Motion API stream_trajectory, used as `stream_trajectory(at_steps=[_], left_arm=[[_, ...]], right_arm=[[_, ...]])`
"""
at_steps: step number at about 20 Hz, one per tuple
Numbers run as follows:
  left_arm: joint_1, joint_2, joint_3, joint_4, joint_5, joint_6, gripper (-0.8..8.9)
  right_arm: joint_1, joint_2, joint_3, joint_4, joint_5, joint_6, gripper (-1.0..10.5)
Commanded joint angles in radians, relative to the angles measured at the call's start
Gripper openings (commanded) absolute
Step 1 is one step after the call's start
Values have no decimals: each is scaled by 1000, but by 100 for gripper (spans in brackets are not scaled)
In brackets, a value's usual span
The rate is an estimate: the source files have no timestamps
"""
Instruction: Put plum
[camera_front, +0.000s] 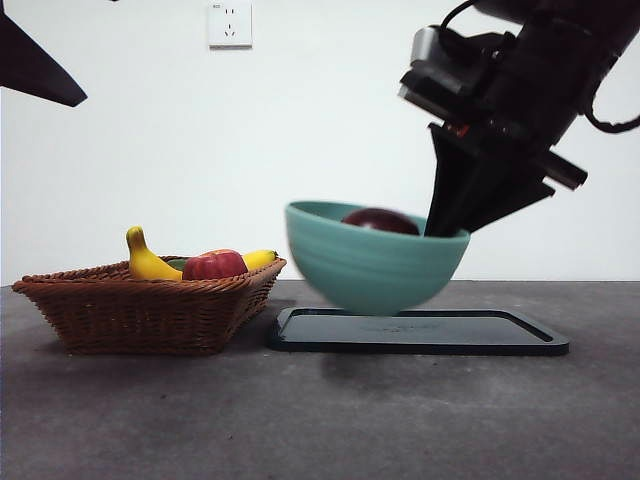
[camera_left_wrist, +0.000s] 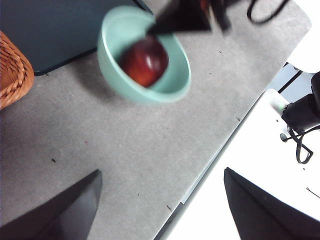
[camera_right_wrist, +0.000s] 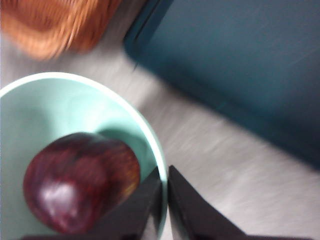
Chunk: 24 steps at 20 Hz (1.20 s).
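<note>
Right tool (camera_front: 447, 228) is clamped on the rim of the teal bowl (camera_front: 370, 265), one jaw inside, one outside, so the bowl rides tilted and lifted above the table in front of the dark tray (camera_front: 420, 330). The plum (camera_front: 380, 221) sits inside the bowl. The arm slants down steeply from the upper right. Left tool (camera_left_wrist: 160, 210) hangs spread and empty over the table (camera_left_wrist: 125, 165), near the wicker basket (camera_front: 140, 305).

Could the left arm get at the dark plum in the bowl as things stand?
Probably yes from above: the glossy dark maroon plum lies uncovered in the open-topped teal bowl. But the right gripper is shut on the bowl's rim beside it, crowding that side. The left gripper is open and well away.
</note>
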Motion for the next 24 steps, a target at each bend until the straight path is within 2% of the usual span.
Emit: stream_trajectory(at_steps=[1,6,11,17,22,23,24], left_arm=[[-5,5,6,9,6,0,392],[-5,5,6,10,6,2,392],[-5,5,6,9,6,2,392],[-5,5,6,-13,6,2,392],[-5,5,6,-13,6,1,393],[-5,5,6,-13,6,1,393],[-5,5,6,-13,6,1,392]], right_arm=[[-40,29,61,6,2,17,5],[-146,153,218,-16,11,9,5],[-184,358,357,-17,26,-10,5],[-203,458,365,43,30,-11,5],[-203,478,365,29,39,-14,5],[-203,478,365,27,39,-14,14],[-203,478,365,22,39,-14,79]])
